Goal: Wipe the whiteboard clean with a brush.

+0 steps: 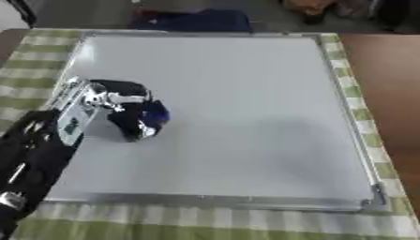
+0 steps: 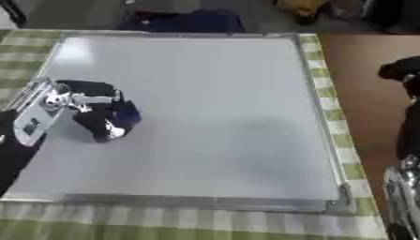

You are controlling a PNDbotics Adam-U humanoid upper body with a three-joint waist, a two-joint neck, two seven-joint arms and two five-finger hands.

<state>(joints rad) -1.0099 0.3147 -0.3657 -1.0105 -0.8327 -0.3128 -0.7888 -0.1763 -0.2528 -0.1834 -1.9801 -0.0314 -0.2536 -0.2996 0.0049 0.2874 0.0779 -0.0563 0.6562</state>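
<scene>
A large whiteboard with a grey frame lies flat on the checked cloth; its surface looks blank. My left hand sits over the board's left part, fingers curled round a dark blue brush that presses on the surface. The left arm comes in from the lower left. My right hand shows only as a dark shape at the right edge of the right eye view, off the board above the brown table; I cannot make out how it is held.
A green and white checked cloth lies under the board. Bare brown table runs along the right. Dark blue fabric lies beyond the far edge.
</scene>
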